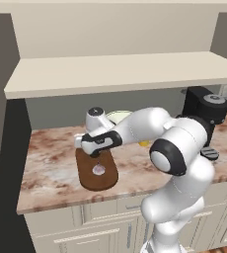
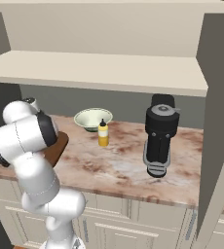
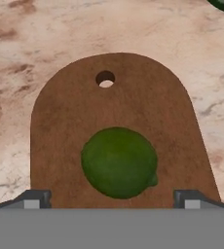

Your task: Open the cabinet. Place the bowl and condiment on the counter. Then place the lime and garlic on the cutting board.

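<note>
Gripper [image 3: 112, 198] jaws apart, nothing held, just above lime [image 3: 119, 162] lying on cutting board [image 3: 70, 126]. Garlic [image 1: 98, 170] also on board. Bowl [image 2: 93, 118], condiment [image 2: 103, 133] on counter [image 2: 114, 165] beyond board.

Arm [image 1: 135, 126] bent leftward, fingers [image 3: 33, 199] spread wide

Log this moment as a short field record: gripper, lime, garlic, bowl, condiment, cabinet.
gripper: open, above the cutting board
lime: on the board, between the fingertips, not held
garlic: on the board
bowl: on the counter, near the back wall
condiment: upright on the counter, in front of the bowl
cabinet: open, shelf bare
</note>
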Robot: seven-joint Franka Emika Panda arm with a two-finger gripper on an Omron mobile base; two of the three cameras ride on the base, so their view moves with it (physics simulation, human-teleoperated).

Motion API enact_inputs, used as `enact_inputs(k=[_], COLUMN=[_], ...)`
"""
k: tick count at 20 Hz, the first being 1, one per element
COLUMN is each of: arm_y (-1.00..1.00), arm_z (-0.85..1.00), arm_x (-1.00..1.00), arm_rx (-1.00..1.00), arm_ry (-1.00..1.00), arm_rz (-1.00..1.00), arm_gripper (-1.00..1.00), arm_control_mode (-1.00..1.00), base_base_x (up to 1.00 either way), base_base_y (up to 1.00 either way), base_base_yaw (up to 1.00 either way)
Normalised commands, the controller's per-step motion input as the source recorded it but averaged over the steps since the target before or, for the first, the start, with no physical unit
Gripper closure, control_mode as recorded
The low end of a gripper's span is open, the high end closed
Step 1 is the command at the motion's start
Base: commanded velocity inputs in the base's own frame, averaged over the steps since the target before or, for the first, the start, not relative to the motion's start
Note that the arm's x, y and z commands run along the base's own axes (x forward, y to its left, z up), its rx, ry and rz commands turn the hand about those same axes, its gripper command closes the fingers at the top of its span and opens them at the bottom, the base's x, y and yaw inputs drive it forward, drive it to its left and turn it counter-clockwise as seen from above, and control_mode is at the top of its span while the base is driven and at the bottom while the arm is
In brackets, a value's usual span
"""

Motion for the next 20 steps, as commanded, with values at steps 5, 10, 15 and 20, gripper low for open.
enact_inputs(k=[5,10,15,20], arm_y=[0.00,-0.03,-0.05,-0.06], arm_z=[0.15,0.20,0.26,0.31], arm_x=[-0.17,-0.25,-0.27,-0.27], arm_rx=[0.00,0.00,0.00,0.00], arm_ry=[0.00,0.00,0.00,0.00], arm_rz=[0.00,0.00,0.00,0.00], arm_gripper=[-1.00,-1.00,-1.00,-1.00], arm_control_mode=[-1.00,-1.00,-1.00,-1.00], base_base_x=[0.00,0.00,0.00,0.00], base_base_y=[0.00,0.00,0.00,0.00], base_base_yaw=[0.00,0.00,0.00,0.00])
